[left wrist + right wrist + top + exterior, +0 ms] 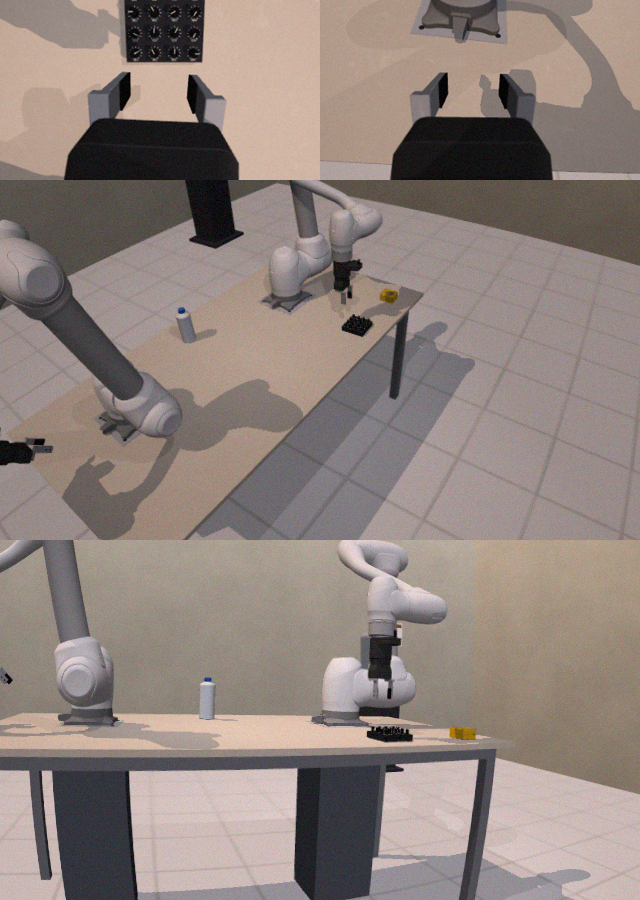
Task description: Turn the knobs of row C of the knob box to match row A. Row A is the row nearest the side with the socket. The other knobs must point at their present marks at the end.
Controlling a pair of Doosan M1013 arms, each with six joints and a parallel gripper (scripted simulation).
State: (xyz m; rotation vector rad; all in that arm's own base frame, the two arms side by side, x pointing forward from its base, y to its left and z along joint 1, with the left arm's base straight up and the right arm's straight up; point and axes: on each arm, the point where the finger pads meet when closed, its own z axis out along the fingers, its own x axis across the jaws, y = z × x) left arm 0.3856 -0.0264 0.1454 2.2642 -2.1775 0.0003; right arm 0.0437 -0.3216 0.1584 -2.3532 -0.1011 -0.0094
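The black knob box (357, 326) (390, 737) (164, 43) lies flat near the table's front edge. Its far end is cut off in the left wrist view, and no socket can be made out. In that view the nearest row's white marks point upper right, upper left, up and right; the row behind starts lower right, then up; the third starts left, then upper left. My left gripper (347, 297) (383, 694) (158, 85) is open and empty, above the table just short of the box. My right gripper (48, 445) (473, 83) is open and empty, far from the box.
A yellow block (389, 296) (462, 733) sits near the table corner beyond the box. A white bottle (186, 327) (207, 701) with a blue cap stands between the arm bases. The right arm's base plate (501, 39) shows in the right wrist view.
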